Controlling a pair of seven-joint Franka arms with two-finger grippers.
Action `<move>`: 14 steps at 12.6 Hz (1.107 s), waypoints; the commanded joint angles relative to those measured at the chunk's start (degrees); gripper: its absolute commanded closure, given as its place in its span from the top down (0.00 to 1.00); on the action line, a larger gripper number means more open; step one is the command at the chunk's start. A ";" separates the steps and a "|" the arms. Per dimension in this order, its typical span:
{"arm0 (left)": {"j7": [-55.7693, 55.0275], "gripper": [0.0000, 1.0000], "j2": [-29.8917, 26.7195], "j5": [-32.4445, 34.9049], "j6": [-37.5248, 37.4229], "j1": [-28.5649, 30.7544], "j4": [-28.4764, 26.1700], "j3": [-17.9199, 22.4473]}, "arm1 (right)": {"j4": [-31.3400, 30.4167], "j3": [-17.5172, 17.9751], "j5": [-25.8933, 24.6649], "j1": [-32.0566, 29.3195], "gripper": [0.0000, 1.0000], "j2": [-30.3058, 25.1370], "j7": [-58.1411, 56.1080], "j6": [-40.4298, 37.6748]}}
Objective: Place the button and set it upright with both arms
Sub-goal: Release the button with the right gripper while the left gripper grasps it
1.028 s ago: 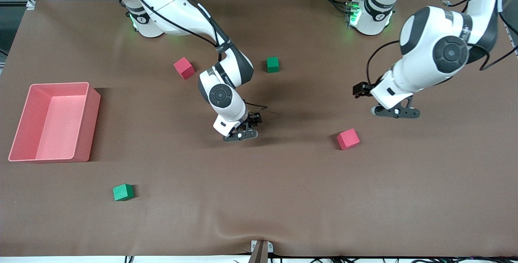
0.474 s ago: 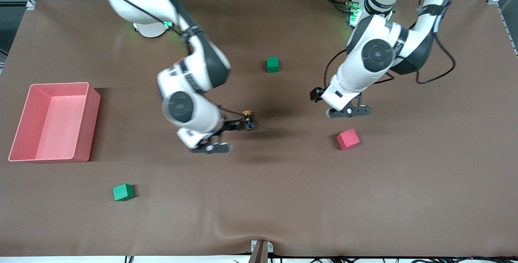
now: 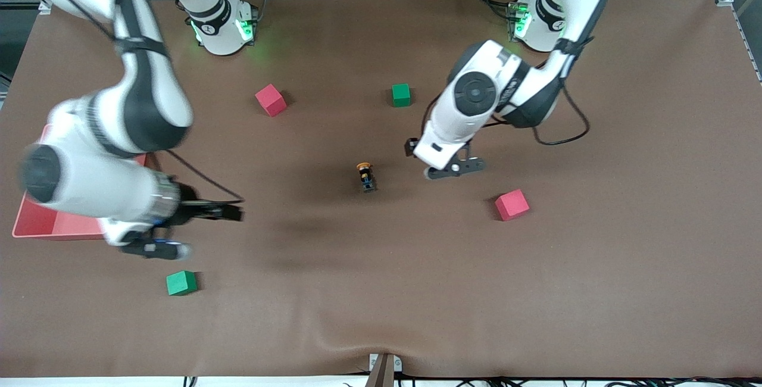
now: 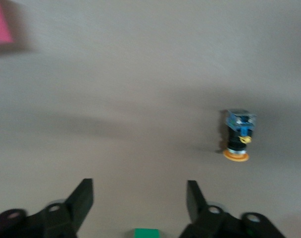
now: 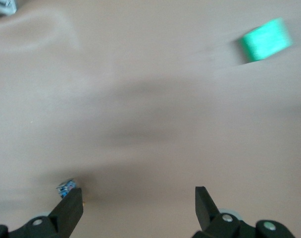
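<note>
While the button (image 3: 365, 176) lies on its side on the desk (image 3: 417, 292), unheld | left hand (image 4: 139, 198) spread beside it, I judge for uprighting | right hand (image 5: 139, 207) spread, empty, over desk near bin (image 3: 36, 220).

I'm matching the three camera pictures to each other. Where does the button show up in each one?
Front view: the button lies mid-table, free of both arms.
Left wrist view: it lies on the mat ahead of the left tool, clear of it.
Right wrist view: only its bluish base peeks past one finger of the right tool.
Shared landmark: the button itself.
</note>
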 commanded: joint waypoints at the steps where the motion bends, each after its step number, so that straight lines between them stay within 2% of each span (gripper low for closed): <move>1: -0.97 0.81 5.30 0.59 2.17 -2.18 5.72 0.66 | -1.15 1.31 -6.32 -5.47 1.00 -5.61 -0.78 -4.93; 3: -1.23 0.80 8.12 5.05 4.46 -4.37 7.66 0.92 | -1.76 1.40 -9.25 -7.51 1.00 -10.44 -0.35 -9.75; 6: -10.34 0.79 11.29 13.84 6.57 -7.27 10.21 0.84 | -3.16 1.40 -10.92 -9.87 1.00 -17.90 -1.04 -14.51; 8: -15.54 0.79 13.31 14.74 10.25 -9.29 11.44 0.92 | -12.00 1.31 -11.10 -12.17 1.00 -25.98 -1.05 -13.40; 9: -17.30 0.77 13.75 15.27 13.14 -10.08 11.36 1.01 | -13.70 1.31 -12.06 -12.43 1.00 -27.58 -1.05 -12.17; 11: -22.65 0.75 14.81 20.86 16.50 -12.10 11.36 1.71 | -12.49 1.31 -12.78 -13.05 1.00 -27.69 -1.05 -12.68; 14: -34.33 0.75 17.36 32.46 18.97 -14.48 11.36 2.33 | -7.31 1.66 -12.17 -13.05 1.00 -25.76 -1.22 -14.79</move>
